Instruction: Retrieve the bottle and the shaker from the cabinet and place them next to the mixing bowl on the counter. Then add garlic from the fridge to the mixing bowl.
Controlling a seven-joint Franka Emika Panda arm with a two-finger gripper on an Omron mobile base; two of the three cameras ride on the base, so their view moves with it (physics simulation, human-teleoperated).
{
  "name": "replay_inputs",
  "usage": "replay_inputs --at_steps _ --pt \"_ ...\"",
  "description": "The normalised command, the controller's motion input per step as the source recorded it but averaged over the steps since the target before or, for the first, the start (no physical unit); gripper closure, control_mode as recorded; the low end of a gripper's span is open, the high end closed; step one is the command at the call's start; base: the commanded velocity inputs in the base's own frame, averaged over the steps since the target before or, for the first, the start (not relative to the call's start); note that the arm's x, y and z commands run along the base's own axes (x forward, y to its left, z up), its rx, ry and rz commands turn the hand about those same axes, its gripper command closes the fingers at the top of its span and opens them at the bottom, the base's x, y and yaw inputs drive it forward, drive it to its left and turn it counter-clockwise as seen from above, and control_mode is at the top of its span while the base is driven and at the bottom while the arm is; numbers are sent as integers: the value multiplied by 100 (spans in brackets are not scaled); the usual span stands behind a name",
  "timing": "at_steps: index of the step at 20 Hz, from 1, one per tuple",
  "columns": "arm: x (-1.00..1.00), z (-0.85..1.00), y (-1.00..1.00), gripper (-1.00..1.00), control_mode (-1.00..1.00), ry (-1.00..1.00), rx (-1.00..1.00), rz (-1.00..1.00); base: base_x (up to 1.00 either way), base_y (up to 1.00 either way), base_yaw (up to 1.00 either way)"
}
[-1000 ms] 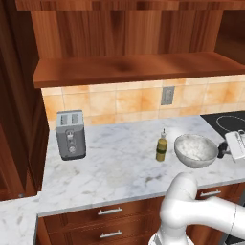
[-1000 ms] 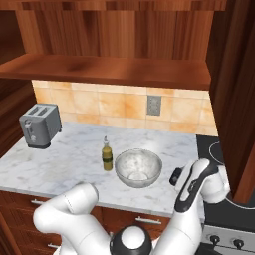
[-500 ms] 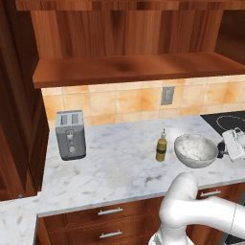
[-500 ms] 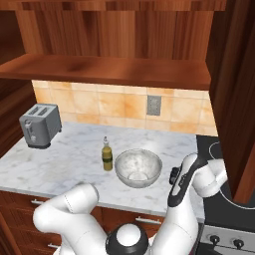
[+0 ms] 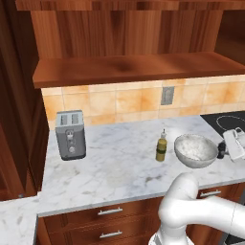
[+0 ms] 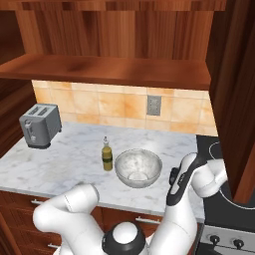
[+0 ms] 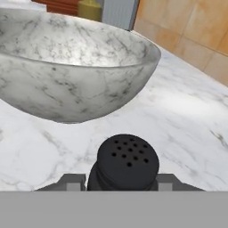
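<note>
The shaker (image 7: pixel 128 162) stands upright on the counter (image 5: pixel 110 162), just beside the bowl (image 5: pixel 195 150), because the task wants it next to the bowl. The gripper (image 7: pixel 116 182) is low around it; I cannot tell if the jaws pinch it or are loose. The bottle (image 5: pixel 161 148) stands on the bowl's other side.
</note>
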Motion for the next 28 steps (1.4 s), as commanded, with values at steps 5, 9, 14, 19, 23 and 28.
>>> replay_inputs --at_steps 5,9,14,19,23,28 --pt "-7 0 0 -100 -100 0 0 0 0 0 0" --pt "-2 0 0 -100 -100 0 0 0 0 0 0" --pt "-3 0 0 -100 -100 0 0 0 0 0 0" --pt "0 1 -20 -100 -100 3 0 -8 0 0 0" --pt "0 0 -34 -100 -100 3 0 -10 0 0 0" --pt "-31 0 -24 -100 -100 0 -1 -10 0 0 0"
